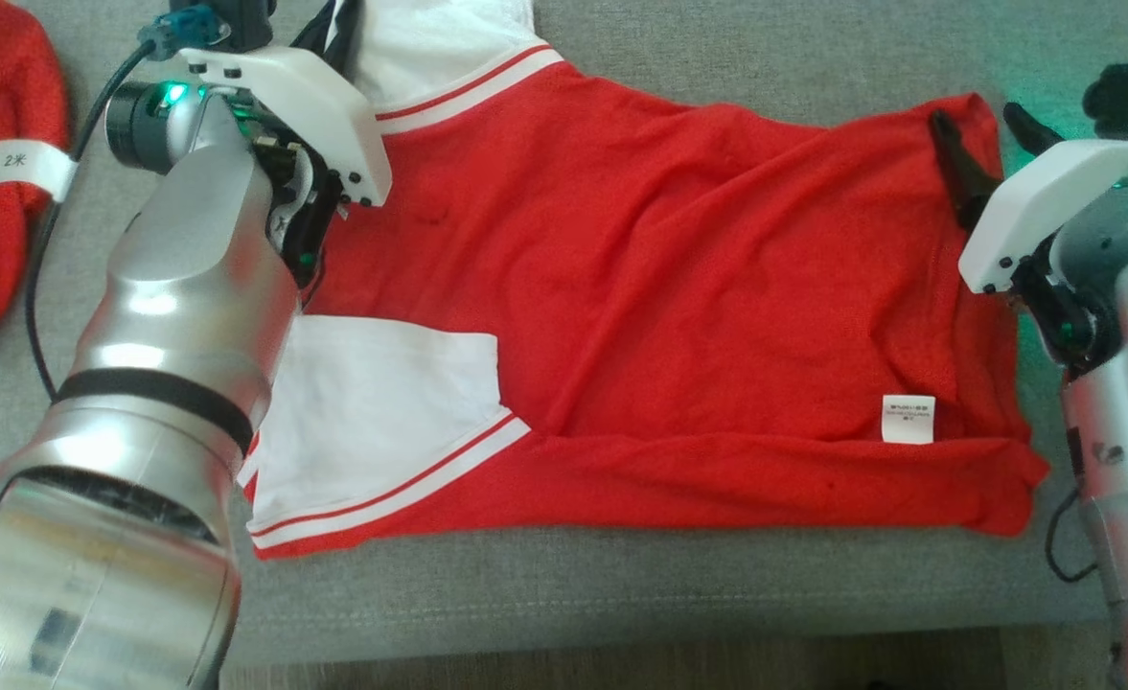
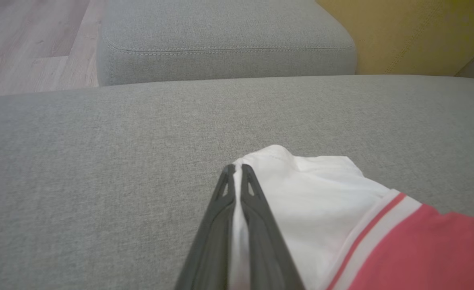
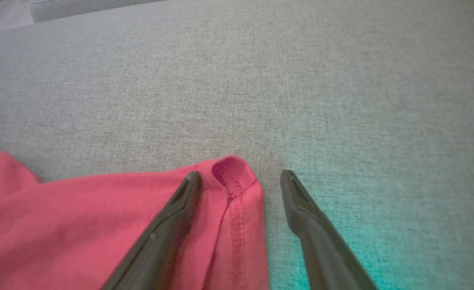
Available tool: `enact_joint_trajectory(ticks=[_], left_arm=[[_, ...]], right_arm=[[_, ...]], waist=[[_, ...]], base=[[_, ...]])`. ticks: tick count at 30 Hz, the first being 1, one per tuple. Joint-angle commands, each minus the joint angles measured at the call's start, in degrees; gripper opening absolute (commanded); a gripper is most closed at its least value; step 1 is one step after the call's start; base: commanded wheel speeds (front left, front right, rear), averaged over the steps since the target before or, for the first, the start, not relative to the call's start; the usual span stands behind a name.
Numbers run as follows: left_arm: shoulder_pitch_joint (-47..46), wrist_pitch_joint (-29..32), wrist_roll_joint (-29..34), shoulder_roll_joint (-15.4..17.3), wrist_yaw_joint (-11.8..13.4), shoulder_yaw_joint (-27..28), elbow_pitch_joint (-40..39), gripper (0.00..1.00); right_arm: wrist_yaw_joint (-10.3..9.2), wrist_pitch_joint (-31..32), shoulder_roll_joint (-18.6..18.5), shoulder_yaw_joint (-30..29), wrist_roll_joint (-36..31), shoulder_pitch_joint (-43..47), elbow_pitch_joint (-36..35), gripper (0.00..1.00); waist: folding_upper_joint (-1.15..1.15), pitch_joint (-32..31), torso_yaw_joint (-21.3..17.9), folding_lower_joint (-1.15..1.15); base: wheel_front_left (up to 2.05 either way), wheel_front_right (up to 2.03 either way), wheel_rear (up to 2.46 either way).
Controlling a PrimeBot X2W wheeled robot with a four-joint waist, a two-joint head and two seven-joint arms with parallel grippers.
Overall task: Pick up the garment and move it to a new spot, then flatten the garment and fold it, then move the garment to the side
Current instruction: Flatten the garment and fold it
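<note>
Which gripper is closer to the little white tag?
Right. The right gripper sits open at the shirt corner near the tag; the left gripper pinches the far white sleeve.

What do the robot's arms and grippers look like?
The left arm and right arm are shiny silver, with white wrist covers and green lights. The left arm wears a black band and trails a black cable. The left gripper and right gripper each have two long dark fingers.

Our head camera looks steeply down on the garment across the grey cushion. Wrist cameras skim low, close behind the left gripper and right gripper, apparently sharing its opposite ends.
</note>
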Motion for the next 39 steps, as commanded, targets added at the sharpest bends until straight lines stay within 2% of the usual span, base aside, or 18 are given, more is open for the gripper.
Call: enact_joint_trajectory(ticks=[1, 2, 3, 4, 5, 18, 24, 30, 39], left_arm=[[-1.00, -0.68, -0.61, 1.95, -0.33, 0.41, -1.50, 0.00], [-1.00, -0.73, -0.88, 2.04, -0.33, 0.25, -1.55, 0.00], [-0.97, -0.78, -1.16, 2.15, -0.33, 0.10, -1.60, 0.00], [-0.96, -0.83, -1.46, 2.27, -0.33, -0.04, -1.65, 0.00], [-0.95, -0.87, -1.76, 2.39, -0.33, -0.18, -1.71, 0.00], [-1.69, -2.06, -4.99, 4.50, -0.34, 0.76, -5.46, 0.00], [1.02, -2.12, -4.57, 6.59, -0.34, 3.98, -13.57, 0.00], [11.97, -2.13, -2.25, 8.85, 0.35, 9.15, -29.28, 0.00], [36.35, -2.13, 0.19, 12.09, 3.91, 13.20, -56.34, 0.00]], right_arm=[[-0.04, 1.19, -0.47, 1.29, 0.54, 1.98, -1.17, 1.00], [-0.04, 1.75, -0.42, 1.31, 1.06, 2.46, -1.34, 1.00], [-0.04, 2.13, -0.37, 1.31, 1.50, 2.88, -1.67, 0.76], [-0.04, 2.32, -0.41, 1.32, 1.72, 3.17, -2.09, 0.26], [-0.04, 2.19, -0.24, 1.17, 2.23, 3.41, -2.58, 0.00], [-0.04, -7.85, 0.36, -1.38, 4.54, 0.03, -4.84, 0.00], [-0.04, -9.71, 0.23, -1.28, 7.46, 1.50, -7.09, 0.00], [-0.04, -8.59, 0.30, -1.71, 12.27, 8.65, -13.62, 0.00], [-0.04, -5.84, 1.73, -5.62, 13.54, 23.07, -26.03, 0.00]], waist=[[0.00, -0.14, 0.18, 0.00], [0.00, -0.24, 0.27, 0.00], [0.00, -0.36, 0.29, 0.00], [0.00, -0.44, 0.26, 0.00], [0.00, -0.50, 0.23, 0.00], [0.00, -1.88, 1.10, 0.00], [0.00, -2.72, 1.71, 0.00], [0.00, -4.12, 2.17, 0.00], [0.00, -5.34, 2.38, 0.00]], base=[[0.00, 0.00, 0.00], [0.00, 0.00, 0.00], [0.00, 0.00, 0.00], [0.00, 0.00, 0.00], [0.00, 0.00, 0.00], [0.00, 0.00, 0.00], [0.00, 0.00, 0.00], [0.00, 0.00, 0.00], [0.00, 0.00, 0.00]])
